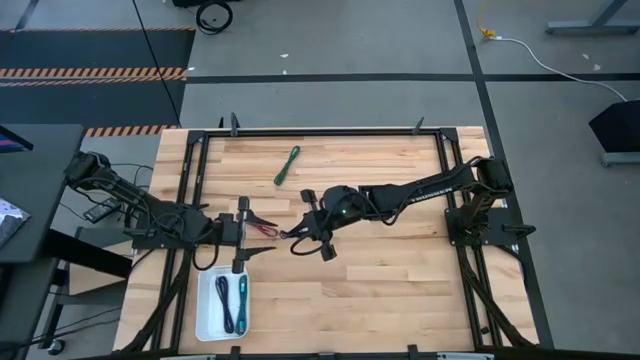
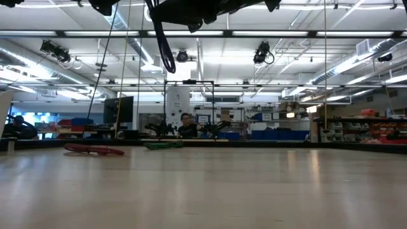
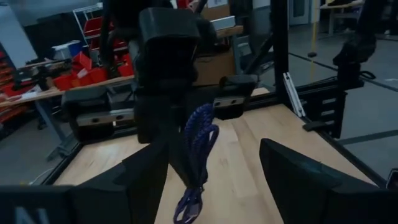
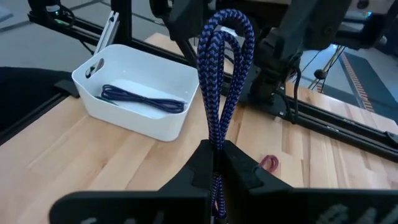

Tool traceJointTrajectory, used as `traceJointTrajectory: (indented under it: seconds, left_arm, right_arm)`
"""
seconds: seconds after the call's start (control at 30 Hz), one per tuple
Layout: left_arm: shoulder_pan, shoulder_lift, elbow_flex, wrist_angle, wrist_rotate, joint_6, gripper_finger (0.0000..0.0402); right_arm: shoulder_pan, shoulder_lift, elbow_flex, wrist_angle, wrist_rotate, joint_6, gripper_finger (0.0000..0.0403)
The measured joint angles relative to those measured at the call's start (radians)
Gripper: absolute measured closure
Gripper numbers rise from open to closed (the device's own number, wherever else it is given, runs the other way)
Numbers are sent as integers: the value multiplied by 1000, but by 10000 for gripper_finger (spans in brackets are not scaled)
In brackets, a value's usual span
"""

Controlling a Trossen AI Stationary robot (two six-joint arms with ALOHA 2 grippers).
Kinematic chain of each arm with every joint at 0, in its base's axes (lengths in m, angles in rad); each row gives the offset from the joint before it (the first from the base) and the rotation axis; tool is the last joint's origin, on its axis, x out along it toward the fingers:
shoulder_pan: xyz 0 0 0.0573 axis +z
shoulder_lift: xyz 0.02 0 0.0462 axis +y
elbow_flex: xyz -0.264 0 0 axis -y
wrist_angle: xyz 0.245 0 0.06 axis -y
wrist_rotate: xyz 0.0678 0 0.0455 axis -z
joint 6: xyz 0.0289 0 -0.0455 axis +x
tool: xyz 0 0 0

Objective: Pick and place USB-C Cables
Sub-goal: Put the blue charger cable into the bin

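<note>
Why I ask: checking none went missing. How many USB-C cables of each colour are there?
Green cable: 1, on the table
Magenta cable: 1, on the table
Teal cable: 1, in the white tray
Purple cable: 1, in the tray
Blue-violet cable: 1, in the right claw
Total: 5

Workshop hall: parts shelving (image 2: 356,130), strip lighting (image 2: 273,33)
</note>
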Motion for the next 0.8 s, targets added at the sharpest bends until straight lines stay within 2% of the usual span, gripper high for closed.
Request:
traceJointTrajectory:
  seconds: [0.23,0.53,0.8]
  left_arm:
    - [3,0,0,16,51,-22,141]
    - [3,25,0,59,110,-36,141]
    - [4,81,0,181,103,0,143]
  right_arm:
    - [3,0,0,18,-76,-9,387]
    - [3,0,-1,46,-79,-7,387]
    - [3,0,-1,54,-84,-5,387]
